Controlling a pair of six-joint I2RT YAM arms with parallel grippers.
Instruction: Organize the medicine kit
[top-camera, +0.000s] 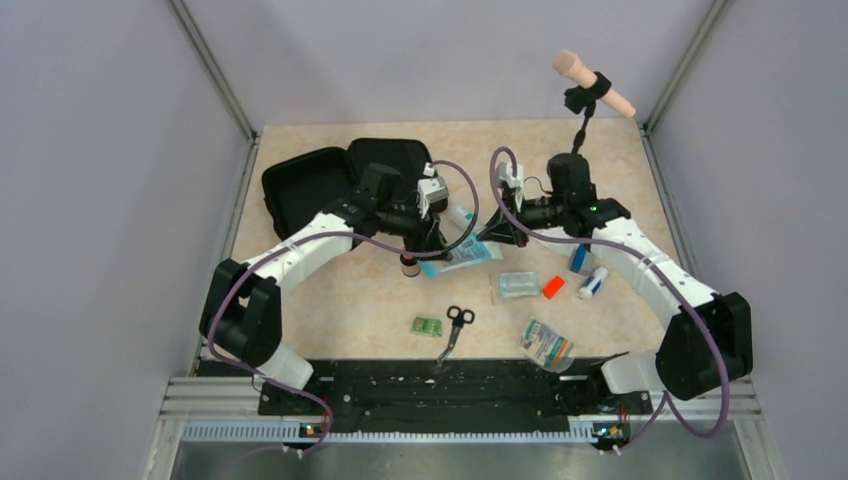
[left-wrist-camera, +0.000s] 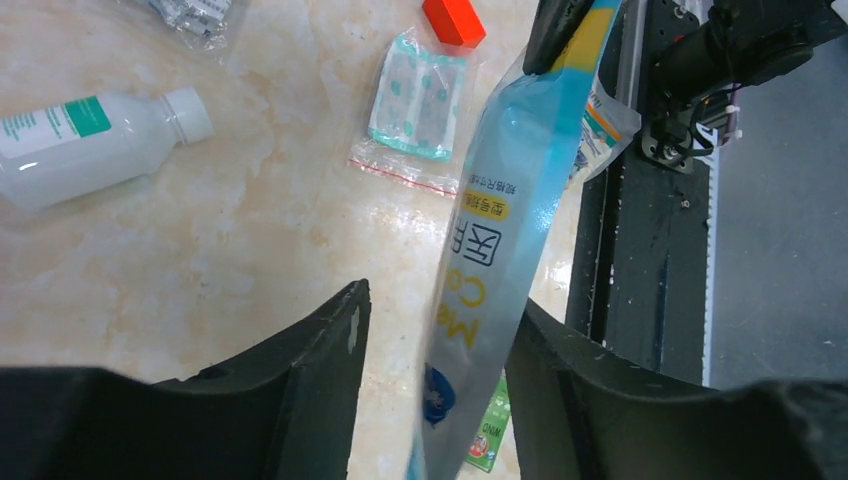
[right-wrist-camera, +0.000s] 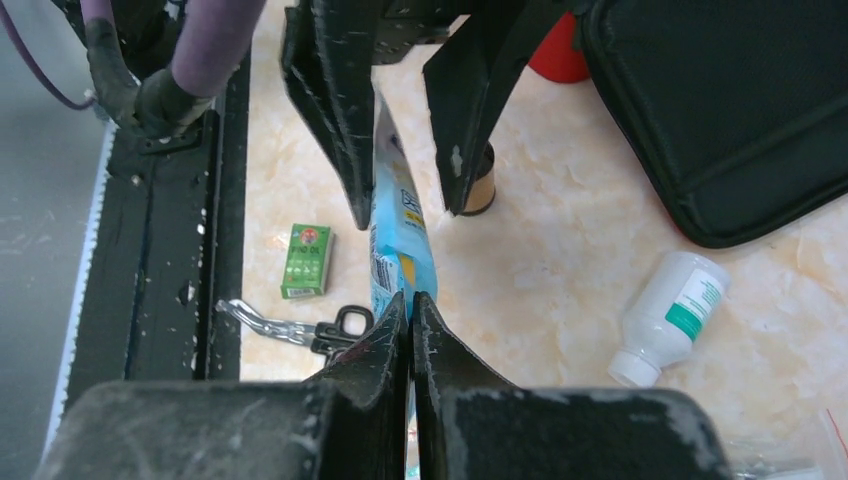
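The medicine kit (top-camera: 320, 185) lies open at the far left with its black lining up; it also shows in the right wrist view (right-wrist-camera: 720, 110). My right gripper (top-camera: 492, 234) (right-wrist-camera: 411, 298) is shut on one end of a light blue flat packet (right-wrist-camera: 398, 225) (left-wrist-camera: 500, 230) and holds it on edge above the table. My left gripper (top-camera: 425, 242) (left-wrist-camera: 440, 320) is open, with its fingers (left-wrist-camera: 310, 350) on either side of the packet's other end. The packet leans against the right-hand finger.
On the table lie a white bottle (left-wrist-camera: 90, 140) (right-wrist-camera: 670, 315), a bag of plasters (left-wrist-camera: 418, 95), an orange-red block (left-wrist-camera: 453, 20), a green box (right-wrist-camera: 306, 260), scissors (top-camera: 455, 325), a small brown bottle (right-wrist-camera: 478, 190), a clear packet (top-camera: 547, 345) and a blue-capped tube (top-camera: 593, 283). A microphone (top-camera: 592, 82) stands at the back.
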